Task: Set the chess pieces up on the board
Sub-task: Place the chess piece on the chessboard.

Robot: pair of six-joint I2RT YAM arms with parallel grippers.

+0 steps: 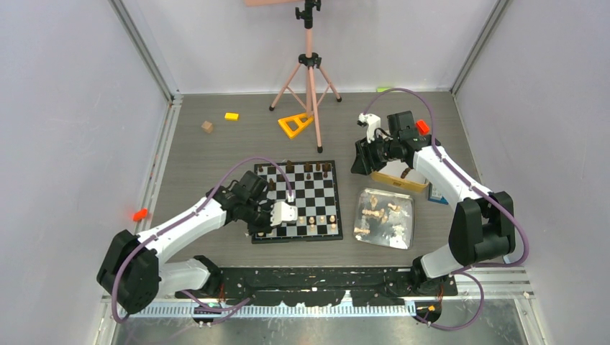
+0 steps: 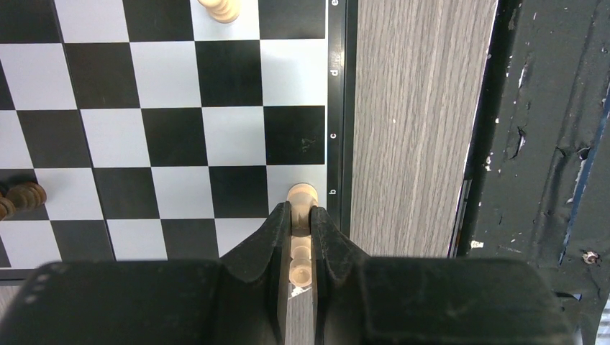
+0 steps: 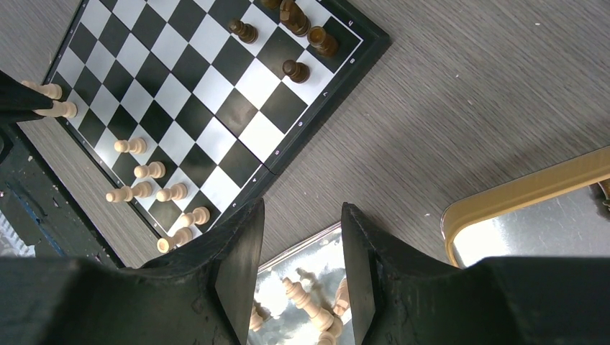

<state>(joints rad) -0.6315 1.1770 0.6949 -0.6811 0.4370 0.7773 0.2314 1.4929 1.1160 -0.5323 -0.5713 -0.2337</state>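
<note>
The board (image 1: 302, 198) lies mid-table, with dark chess pieces (image 1: 308, 167) along its far edge and light ones (image 1: 321, 220) along its near edge. My left gripper (image 1: 265, 230) is at the board's near-left corner. In the left wrist view the gripper (image 2: 301, 213) is shut on a light piece (image 2: 302, 195), held upright over a white edge square of the board (image 2: 173, 136) beside the letter b. My right gripper (image 1: 362, 162) is open and empty; in its wrist view the gripper (image 3: 302, 210) hovers between the board (image 3: 208, 93) and a silver tray (image 3: 288, 259) holding light pieces (image 3: 306, 296).
The silver tray (image 1: 408, 205) with several loose pieces sits right of the board. A gold-rimmed tin (image 1: 398, 180) lies behind it under the right arm. A pink tripod (image 1: 309, 72), a yellow triangle block (image 1: 296, 124), a yellow block (image 1: 231, 116) and a tan block (image 1: 207, 127) stand further back.
</note>
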